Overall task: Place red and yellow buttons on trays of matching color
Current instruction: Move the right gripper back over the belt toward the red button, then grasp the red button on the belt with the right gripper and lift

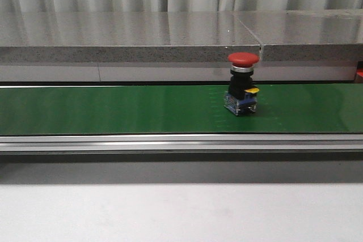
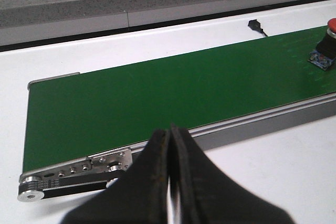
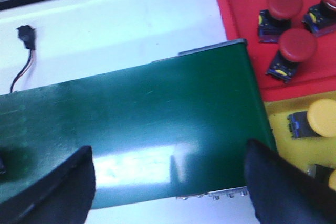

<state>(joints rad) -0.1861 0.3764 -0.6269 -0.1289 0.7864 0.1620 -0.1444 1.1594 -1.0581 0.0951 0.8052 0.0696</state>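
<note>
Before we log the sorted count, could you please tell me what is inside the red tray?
Three red buttons lie in the red tray in the right wrist view. The picture's edge cuts the tray off, so any others are unseen.

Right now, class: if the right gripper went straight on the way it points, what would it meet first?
The green conveyor belt, probably: the open right gripper frames bare belt. The red tray lies off to one side, though depth is unclear.
</note>
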